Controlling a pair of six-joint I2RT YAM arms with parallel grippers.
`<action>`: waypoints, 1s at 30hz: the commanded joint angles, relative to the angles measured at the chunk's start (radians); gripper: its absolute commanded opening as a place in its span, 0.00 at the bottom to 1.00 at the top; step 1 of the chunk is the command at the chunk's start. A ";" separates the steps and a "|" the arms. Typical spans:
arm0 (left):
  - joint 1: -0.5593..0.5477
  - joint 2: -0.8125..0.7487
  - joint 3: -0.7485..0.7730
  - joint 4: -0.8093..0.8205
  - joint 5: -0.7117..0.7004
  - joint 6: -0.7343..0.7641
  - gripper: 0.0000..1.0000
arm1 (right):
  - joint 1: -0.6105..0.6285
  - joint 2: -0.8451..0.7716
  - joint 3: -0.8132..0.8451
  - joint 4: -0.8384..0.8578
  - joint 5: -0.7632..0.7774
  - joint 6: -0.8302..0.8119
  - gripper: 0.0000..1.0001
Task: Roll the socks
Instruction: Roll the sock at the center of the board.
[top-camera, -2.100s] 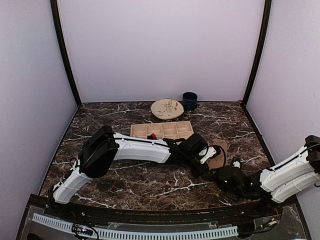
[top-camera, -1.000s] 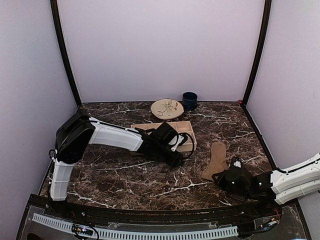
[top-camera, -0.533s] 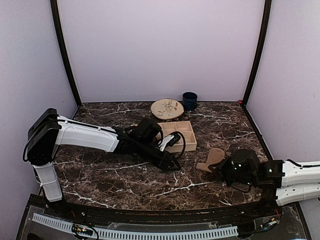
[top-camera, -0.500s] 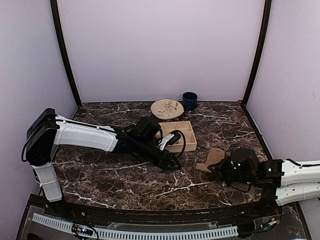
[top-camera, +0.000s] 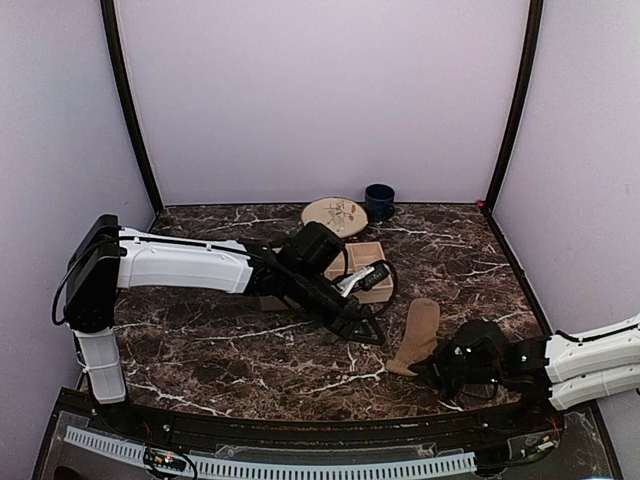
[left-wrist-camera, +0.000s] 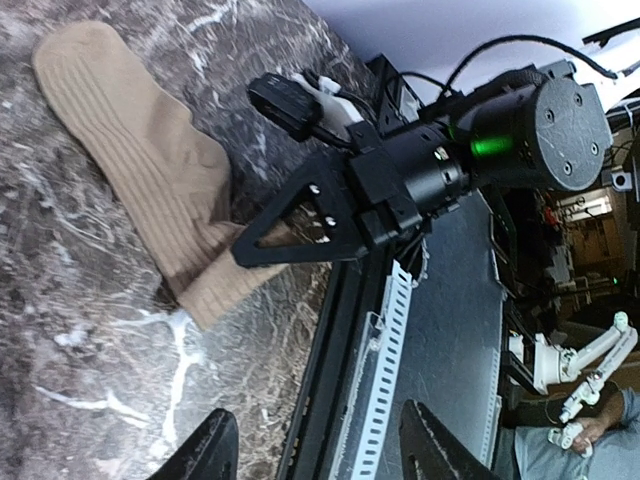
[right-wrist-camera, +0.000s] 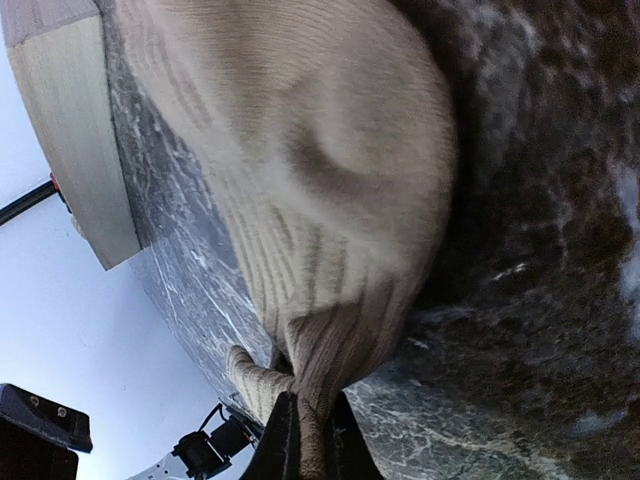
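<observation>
One of the socks, a plain tan ribbed sock (top-camera: 416, 333), lies lengthwise on the marble right of centre. My right gripper (top-camera: 430, 366) is shut on its near end. In the right wrist view the sock (right-wrist-camera: 300, 190) bunches into the pinched fingertips (right-wrist-camera: 300, 445). My left gripper (top-camera: 370, 333) hovers just left of the sock, open and empty. The left wrist view shows the sock (left-wrist-camera: 130, 150) with the right gripper (left-wrist-camera: 250, 250) clamped on its cuff end. The left gripper's own fingertips (left-wrist-camera: 320, 452) are spread wide over the table's front edge.
A wooden compartment tray (top-camera: 366, 268) sits behind the left arm, also in the right wrist view as the tray (right-wrist-camera: 70, 150). A patterned plate (top-camera: 335, 215) and a blue cup (top-camera: 379, 201) stand at the back. A slotted cable rail (left-wrist-camera: 380, 390) runs along the near edge.
The left arm has risen from the table and its jaws have widened. The right gripper has drawn back toward the near edge, pulling the sock out long.
</observation>
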 joint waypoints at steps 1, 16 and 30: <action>-0.013 0.043 0.053 -0.145 0.084 0.022 0.60 | -0.011 0.038 -0.052 0.173 -0.087 0.116 0.01; -0.017 0.139 0.102 -0.189 0.127 0.098 0.78 | -0.069 0.096 -0.172 0.512 -0.223 0.332 0.01; -0.052 0.229 0.168 -0.155 0.095 -0.059 0.84 | -0.107 0.117 -0.170 0.547 -0.316 0.359 0.01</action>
